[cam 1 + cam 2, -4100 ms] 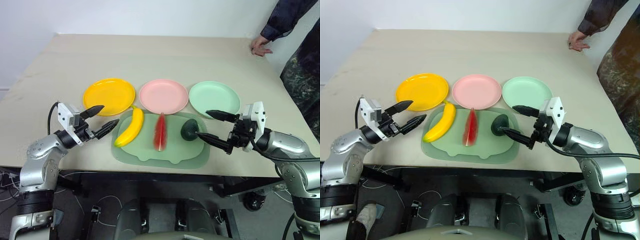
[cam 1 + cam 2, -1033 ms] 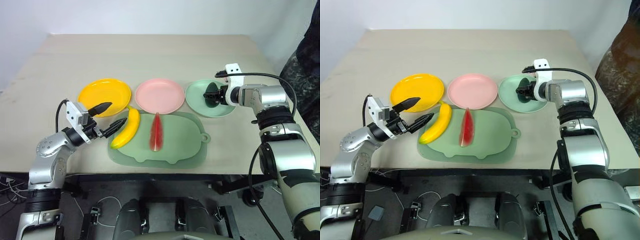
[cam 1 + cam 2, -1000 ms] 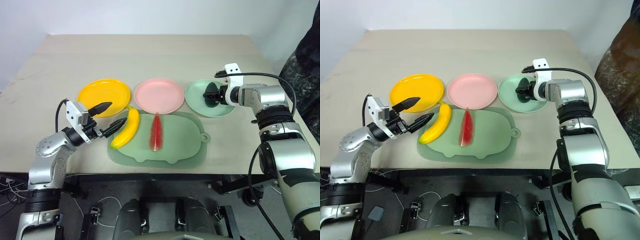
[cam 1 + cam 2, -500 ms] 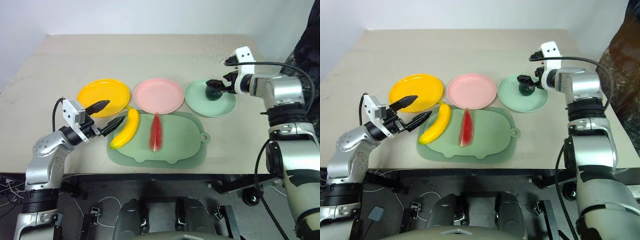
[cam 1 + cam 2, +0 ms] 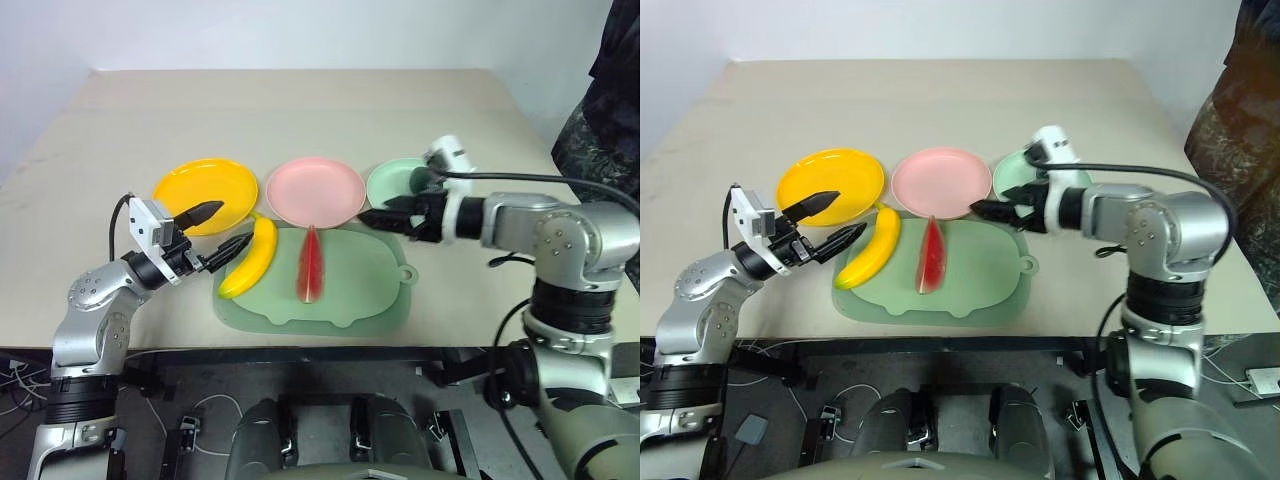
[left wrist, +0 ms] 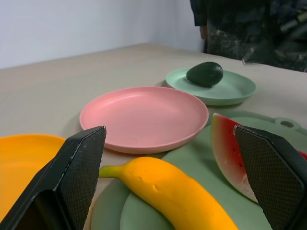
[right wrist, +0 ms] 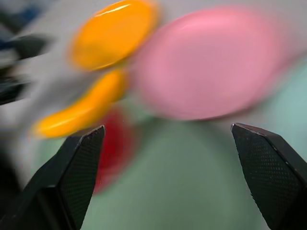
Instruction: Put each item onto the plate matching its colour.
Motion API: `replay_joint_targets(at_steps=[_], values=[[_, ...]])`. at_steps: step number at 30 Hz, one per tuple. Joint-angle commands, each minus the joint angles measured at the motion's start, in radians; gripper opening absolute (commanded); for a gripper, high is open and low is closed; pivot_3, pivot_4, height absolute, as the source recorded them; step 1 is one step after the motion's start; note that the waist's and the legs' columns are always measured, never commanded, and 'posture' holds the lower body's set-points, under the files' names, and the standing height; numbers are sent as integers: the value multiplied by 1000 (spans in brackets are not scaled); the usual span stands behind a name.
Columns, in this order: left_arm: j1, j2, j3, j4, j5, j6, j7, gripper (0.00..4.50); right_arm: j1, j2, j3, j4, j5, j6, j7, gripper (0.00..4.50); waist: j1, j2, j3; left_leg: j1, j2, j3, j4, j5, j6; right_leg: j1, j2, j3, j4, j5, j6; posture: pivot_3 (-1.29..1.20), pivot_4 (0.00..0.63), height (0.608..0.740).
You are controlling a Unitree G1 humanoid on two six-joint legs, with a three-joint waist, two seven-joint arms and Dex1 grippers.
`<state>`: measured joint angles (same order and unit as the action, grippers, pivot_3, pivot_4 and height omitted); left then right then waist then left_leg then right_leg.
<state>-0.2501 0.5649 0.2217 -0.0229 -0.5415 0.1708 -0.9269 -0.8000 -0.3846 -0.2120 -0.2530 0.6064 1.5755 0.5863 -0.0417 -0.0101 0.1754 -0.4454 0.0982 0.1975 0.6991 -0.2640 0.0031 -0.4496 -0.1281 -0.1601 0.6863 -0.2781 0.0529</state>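
One of the three toy fruits was already home: the dark green avocado (image 6: 205, 74) lay on the mint green plate (image 6: 238, 91), let go by the right gripper (image 5: 378, 215), which a second before had been over that plate and had since swung back toward the middle of the table with its fingers spread wide and nothing between them. It hung over the far edge of the pale green mat (image 5: 355, 300), just in front of the pink plate (image 5: 315, 190), its tips aimed toward the watermelon wedge (image 5: 309, 264). To my eye that left two items to sort, and the wedge looked like the right arm's next job.

The left gripper (image 5: 220, 231) had not stirred in that time; it waited fully open and empty beside the banana (image 5: 252, 258), whose far tip almost met the rim of the orange-yellow plate (image 5: 206, 190).

For room, the three plates sat nearly rim to rim in a row, so there was little slack between them. Wedge and banana lay apart on the mat, each with free space around it. Beyond the plates the table (image 5: 300, 110) stretched bare to its far edge. The mat's near border lay close to the table's front edge, something worth minding if a fruit rolled. A person's dark sleeve (image 5: 612, 60) stood at the far right, well clear of the arms.
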Motion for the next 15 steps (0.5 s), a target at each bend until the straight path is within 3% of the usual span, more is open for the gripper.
replay_joint_targets(at_steps=[1, 15], values=[[-8, 11, 19, -15, -11, -2, -6, 4500, 9, 63, -27, -24, 96, 39, -124, 4465, 5, 0, 0, 0, 0, 0, 0, 0, 0, 0, 0, 0, 0, 0, 0, 0, 150, 695], [143, 84, 74, -174, -95, 98, -38, 4500, -12, 167, 38, 141, 362, 39, -514, 4465, -2, 0, 0, 0, 0, -1, 0, 0, 0, 0, 0, 0, 0, 0, 0, 0, 150, 695]])
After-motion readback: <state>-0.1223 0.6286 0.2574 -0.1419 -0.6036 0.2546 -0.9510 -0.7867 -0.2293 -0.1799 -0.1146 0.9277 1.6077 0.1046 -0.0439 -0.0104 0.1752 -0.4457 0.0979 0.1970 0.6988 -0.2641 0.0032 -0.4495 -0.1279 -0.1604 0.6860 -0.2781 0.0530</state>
